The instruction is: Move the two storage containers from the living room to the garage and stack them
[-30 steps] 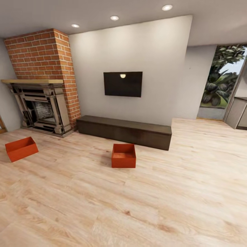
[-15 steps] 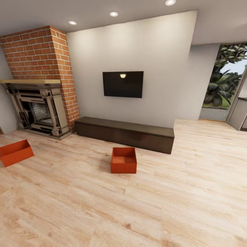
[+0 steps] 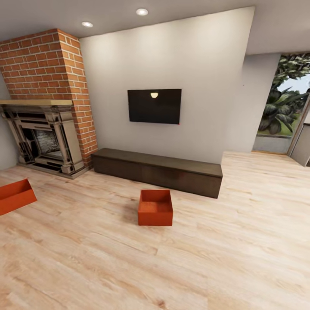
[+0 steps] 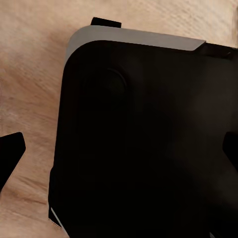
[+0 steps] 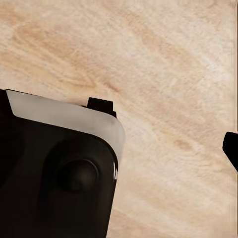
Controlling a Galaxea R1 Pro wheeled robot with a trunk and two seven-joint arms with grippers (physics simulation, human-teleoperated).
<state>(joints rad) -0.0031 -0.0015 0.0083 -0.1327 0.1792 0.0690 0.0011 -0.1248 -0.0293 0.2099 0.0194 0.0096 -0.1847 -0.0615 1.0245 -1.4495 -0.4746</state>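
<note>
Head view: high, facing the TV (image 3: pixel 154 106) wall across the plank floor (image 3: pixel 172 267), far back
Left wrist view: aimed down, close above the robot's dark base (image 4: pixel 148 144)
Right wrist view: likewise
Shared: base, plank floor

One storage container (image 3: pixel 155 208) sits before the low bench (image 3: pixel 157 171). The other container (image 3: pixel 14 196) lies far left, before the fireplace (image 3: pixel 43 140).

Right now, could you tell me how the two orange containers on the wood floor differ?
The middle container sits fully in the head view, squared to the camera, in front of the bench. The left container is cut off by the picture's edge, turned at an angle, and lies nearer the fireplace. Both are open-topped, orange-red, and rest on the floor.
</note>
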